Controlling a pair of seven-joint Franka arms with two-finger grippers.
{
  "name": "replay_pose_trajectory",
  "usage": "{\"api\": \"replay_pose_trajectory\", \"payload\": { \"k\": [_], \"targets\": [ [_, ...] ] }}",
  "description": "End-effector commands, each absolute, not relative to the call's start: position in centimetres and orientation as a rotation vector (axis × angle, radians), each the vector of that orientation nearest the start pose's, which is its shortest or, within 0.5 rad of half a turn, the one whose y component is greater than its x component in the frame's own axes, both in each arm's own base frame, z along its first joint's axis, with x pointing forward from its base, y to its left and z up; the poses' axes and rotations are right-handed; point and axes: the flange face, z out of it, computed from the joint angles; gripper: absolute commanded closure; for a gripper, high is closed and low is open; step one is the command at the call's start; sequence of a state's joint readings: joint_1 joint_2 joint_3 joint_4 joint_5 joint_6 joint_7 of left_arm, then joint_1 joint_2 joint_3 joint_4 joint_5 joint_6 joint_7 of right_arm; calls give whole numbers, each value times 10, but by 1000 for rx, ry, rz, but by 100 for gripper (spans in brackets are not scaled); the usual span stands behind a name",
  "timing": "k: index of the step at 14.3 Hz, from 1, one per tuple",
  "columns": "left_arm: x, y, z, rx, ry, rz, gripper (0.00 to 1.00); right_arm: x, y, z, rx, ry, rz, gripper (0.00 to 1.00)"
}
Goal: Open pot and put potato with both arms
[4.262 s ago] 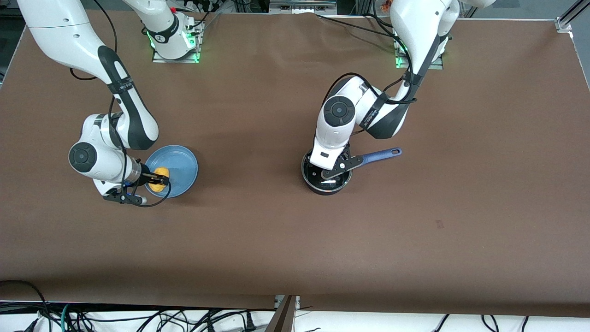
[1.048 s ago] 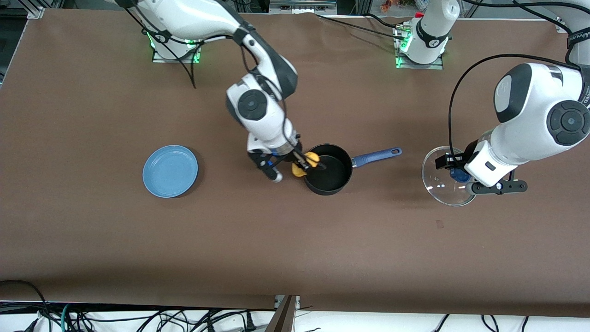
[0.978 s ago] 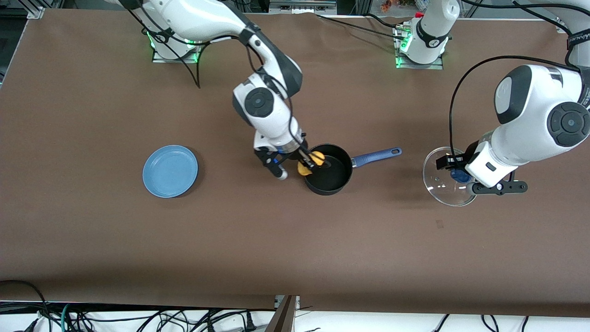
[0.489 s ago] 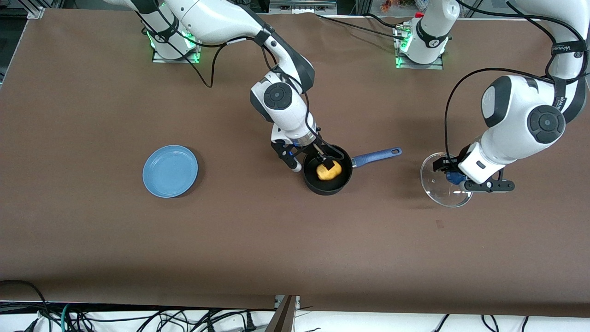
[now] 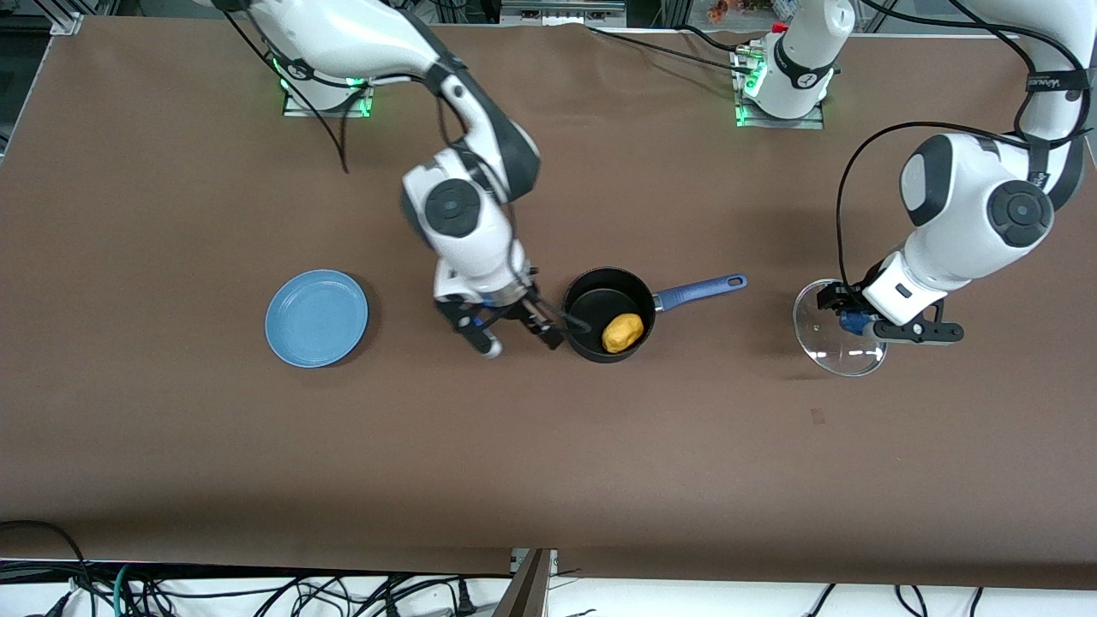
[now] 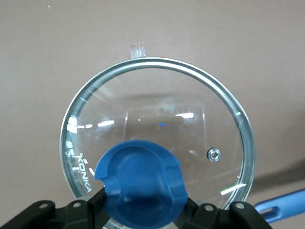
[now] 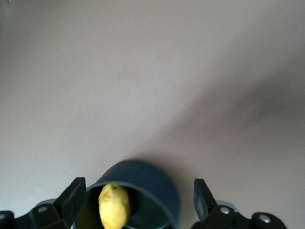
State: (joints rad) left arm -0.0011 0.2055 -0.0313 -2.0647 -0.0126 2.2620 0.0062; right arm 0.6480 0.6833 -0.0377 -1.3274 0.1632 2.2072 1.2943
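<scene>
The black pot (image 5: 600, 302) stands uncovered mid-table, its blue handle (image 5: 701, 290) pointing toward the left arm's end. The yellow potato (image 5: 622, 332) lies inside it. My right gripper (image 5: 567, 332) is open and empty, at the pot's rim on the right arm's side. In the right wrist view the pot (image 7: 157, 183) and potato (image 7: 114, 206) sit between the spread fingers (image 7: 74, 196). My left gripper (image 5: 850, 322) is shut on the blue knob (image 6: 140, 181) of the glass lid (image 5: 824, 343), held over the table toward the left arm's end. The lid (image 6: 157, 95) fills the left wrist view.
A flat light-blue plate (image 5: 317, 318) with nothing on it lies toward the right arm's end. The pot handle's tip shows in the left wrist view (image 6: 282, 210). Cables hang below the table's front edge.
My right gripper opened and left the potato in the pot, then drew back off the pot toward the right arm's end. My left gripper shifted slightly with the lid.
</scene>
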Motion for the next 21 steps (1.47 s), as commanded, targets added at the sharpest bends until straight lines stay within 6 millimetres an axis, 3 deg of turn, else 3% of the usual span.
{"api": "replay_pose_trajectory", "payload": {
  "k": [1, 2, 3, 5, 9, 11, 14, 16, 19, 21],
  "targets": [
    [560, -18, 332, -3138, 95, -41, 57, 628, 380, 396, -2748, 1065, 18, 0],
    [554, -18, 324, -3138, 91, -53, 58, 635, 359, 407, -2762, 1036, 27, 0],
    [548, -17, 318, -3136, 93, -79, 58, 634, 348, 420, -2795, 973, 43, 0],
    [541, -18, 303, -3136, 98, -94, 58, 632, 304, 444, -2858, 884, 61, 0],
    [529, -18, 282, -3091, 180, -115, 58, 600, 196, 505, -2980, 573, 109, 0],
    [528, -8, 272, -3051, 220, -111, 58, 590, 142, 538, -3013, 418, 147, 0],
    [527, 1, 249, -3057, 207, -152, 58, 577, 81, 567, -3020, 285, 175, 0],
    [523, 1, 237, -3062, 209, -160, 58, 567, 61, 583, -3043, 257, 170, 0],
    [515, 8, 206, -3077, 189, -234, 58, 556, 52, 601, -3080, 220, 144, 0],
    [510, 11, 197, -3081, 183, -229, 58, 556, 48, 605, -3113, 179, 121, 0]
  ]
}}
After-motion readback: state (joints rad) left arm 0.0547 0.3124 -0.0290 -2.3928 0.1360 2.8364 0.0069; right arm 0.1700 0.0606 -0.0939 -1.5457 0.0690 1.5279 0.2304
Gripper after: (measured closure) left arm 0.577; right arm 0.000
